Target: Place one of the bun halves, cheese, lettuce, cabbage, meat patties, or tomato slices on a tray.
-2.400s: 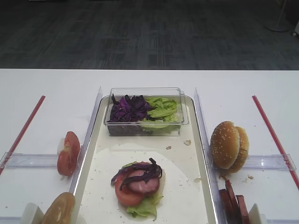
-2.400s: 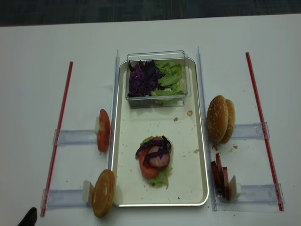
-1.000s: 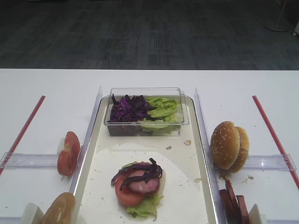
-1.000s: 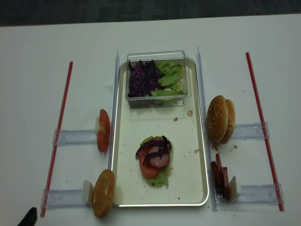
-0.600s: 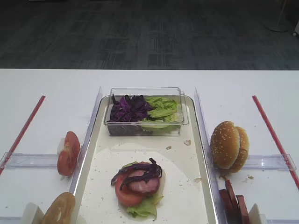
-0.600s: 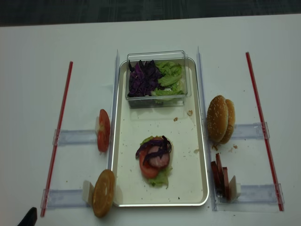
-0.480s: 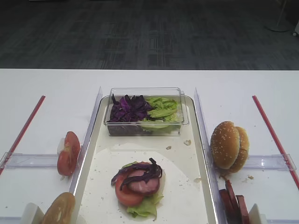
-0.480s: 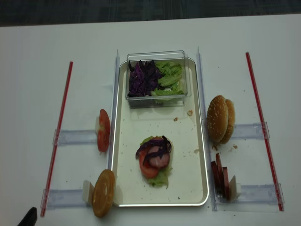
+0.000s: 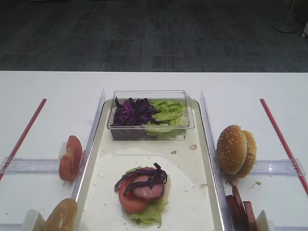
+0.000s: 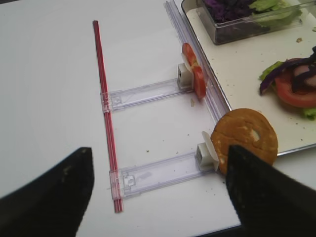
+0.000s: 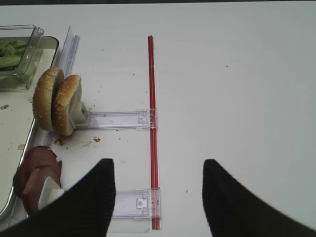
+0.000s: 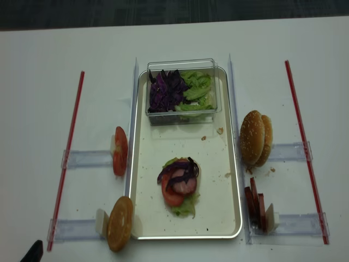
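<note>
Nothing has moved since the earlier frames, as far as we can see. On the tray (image 12: 142, 218) we find a stack: lettuce (image 12: 187, 206), a tomato slice (image 12: 170, 194), a meat patty (image 12: 184, 184) and cabbage (image 12: 182, 170) on top. A clear box (image 12: 182, 112) of greens sits at the tray's far end. Our left tool (image 10: 153, 190) hangs with its jaws wide, holding nothing, above the surface (image 10: 49, 98), with a bun half (image 10: 244, 140) just beside its right finger at the tray's corner. Our right tool (image 11: 155, 197) also holds nothing; its jaws stand partly open, with two bun halves (image 11: 57, 103) and meat patties (image 11: 34, 173) off to its left.
</note>
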`<action>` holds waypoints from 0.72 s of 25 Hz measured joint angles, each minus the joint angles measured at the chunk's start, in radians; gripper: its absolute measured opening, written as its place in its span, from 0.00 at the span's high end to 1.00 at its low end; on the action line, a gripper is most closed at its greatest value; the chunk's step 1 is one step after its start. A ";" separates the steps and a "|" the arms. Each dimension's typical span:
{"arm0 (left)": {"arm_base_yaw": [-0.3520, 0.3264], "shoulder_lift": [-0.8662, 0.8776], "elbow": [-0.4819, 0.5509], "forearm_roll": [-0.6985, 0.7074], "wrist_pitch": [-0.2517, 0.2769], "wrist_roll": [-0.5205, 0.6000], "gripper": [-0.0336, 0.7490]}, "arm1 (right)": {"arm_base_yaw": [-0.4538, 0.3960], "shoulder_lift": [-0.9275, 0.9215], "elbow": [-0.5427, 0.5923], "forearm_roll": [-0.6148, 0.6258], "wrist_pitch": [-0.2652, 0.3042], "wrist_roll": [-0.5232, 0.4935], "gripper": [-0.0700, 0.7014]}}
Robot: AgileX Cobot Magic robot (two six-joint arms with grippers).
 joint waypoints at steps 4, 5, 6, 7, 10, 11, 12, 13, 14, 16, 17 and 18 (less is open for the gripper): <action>0.000 0.000 0.000 0.000 0.000 0.000 0.31 | 0.000 0.000 0.000 0.000 0.000 0.000 0.36; 0.000 0.000 0.000 0.000 0.000 0.000 0.31 | 0.000 0.000 0.000 0.000 0.000 0.000 0.36; 0.000 0.000 0.000 0.000 0.000 0.000 0.31 | 0.000 0.000 0.000 0.000 0.000 0.000 0.36; 0.000 0.000 0.000 0.000 0.000 0.000 0.31 | 0.000 0.000 0.000 0.000 0.000 0.000 0.36; 0.000 0.000 0.000 0.000 0.000 0.000 0.31 | 0.000 0.000 0.000 0.000 0.000 0.000 0.36; 0.000 0.000 0.000 0.000 0.000 0.000 0.31 | 0.000 0.000 0.000 0.000 0.000 0.000 0.36; 0.000 0.000 0.000 0.000 0.000 0.000 0.31 | 0.000 0.000 0.000 0.000 0.000 0.000 0.36; 0.000 0.000 0.000 0.000 0.000 0.000 0.31 | 0.000 0.000 0.000 0.000 0.000 0.000 0.36; 0.000 0.000 0.000 0.000 0.000 0.000 0.31 | 0.000 0.000 0.000 0.000 0.000 0.000 0.36; 0.000 0.000 0.000 0.000 0.000 0.000 0.31 | 0.000 0.000 0.000 0.000 0.000 0.000 0.36; 0.000 0.000 0.000 0.000 0.000 0.000 0.31 | 0.000 0.000 0.000 0.000 0.000 0.000 0.36; 0.000 0.000 0.000 0.000 0.000 0.000 0.31 | 0.000 0.000 0.000 0.000 0.000 0.000 0.36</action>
